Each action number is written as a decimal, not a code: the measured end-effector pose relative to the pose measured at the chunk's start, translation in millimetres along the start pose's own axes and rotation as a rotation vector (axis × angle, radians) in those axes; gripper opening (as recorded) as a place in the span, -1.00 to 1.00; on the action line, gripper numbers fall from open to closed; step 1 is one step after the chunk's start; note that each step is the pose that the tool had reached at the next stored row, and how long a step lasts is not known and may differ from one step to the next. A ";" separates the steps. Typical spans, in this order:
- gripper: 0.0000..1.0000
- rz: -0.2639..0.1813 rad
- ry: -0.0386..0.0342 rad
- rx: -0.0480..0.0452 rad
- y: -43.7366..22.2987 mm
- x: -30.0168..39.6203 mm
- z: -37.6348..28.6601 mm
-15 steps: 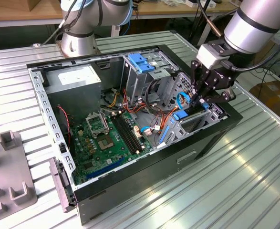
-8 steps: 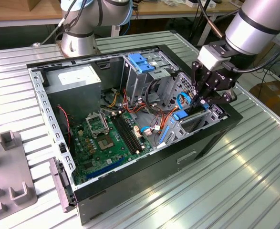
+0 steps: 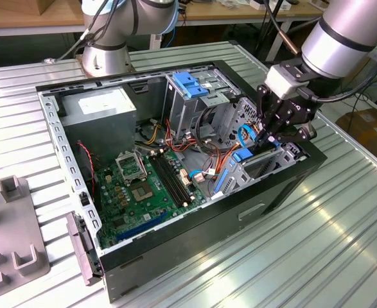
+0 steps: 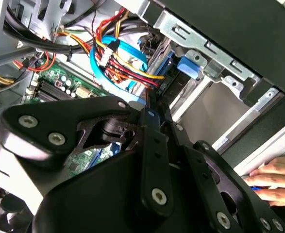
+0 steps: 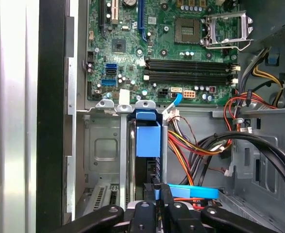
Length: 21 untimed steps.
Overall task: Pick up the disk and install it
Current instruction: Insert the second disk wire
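The disk stands on edge in the drive bay at the exterior view's right end of the open computer case. Its blue carrier shows above the bay. In the first wrist view the disk is seen edge-on, a dark slab with a blue block on it. My gripper reaches down into the case right over the disk. Its black fingers are nearly closed, with the tips at the disk's near edge. The second wrist view shows the gripper with its fingers nearly meeting and a small gap. I see the disk's blue carrier held between them.
Red, yellow and blue cables run close beside the bay. The motherboard lies on the case floor, and a drive cage with a blue latch stands behind. A person's hand rests at the case's outer edge. Grey fixtures sit on the table.
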<state>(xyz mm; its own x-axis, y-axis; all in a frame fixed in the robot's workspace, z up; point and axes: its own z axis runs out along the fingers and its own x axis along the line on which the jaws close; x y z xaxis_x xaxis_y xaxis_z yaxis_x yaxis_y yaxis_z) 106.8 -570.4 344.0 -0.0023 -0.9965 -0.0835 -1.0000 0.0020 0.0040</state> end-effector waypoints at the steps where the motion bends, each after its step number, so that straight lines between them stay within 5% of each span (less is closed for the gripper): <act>1: -0.68 0.000 -0.0007 0.0000 0.0 0.2 0.1; 9: -0.65 0.000 -0.0036 0.0001 -0.1 1.9 5.5; 13: -0.53 0.000 -0.0016 0.0000 0.0 0.8 -7.4; 21: -0.80 0.000 -0.0012 0.0000 0.0 0.7 -8.5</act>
<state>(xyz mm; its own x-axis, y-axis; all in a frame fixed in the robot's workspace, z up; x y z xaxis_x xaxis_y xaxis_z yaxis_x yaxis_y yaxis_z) 106.7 -571.8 352.4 -0.0023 -0.9964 -0.0847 -1.0000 0.0020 0.0040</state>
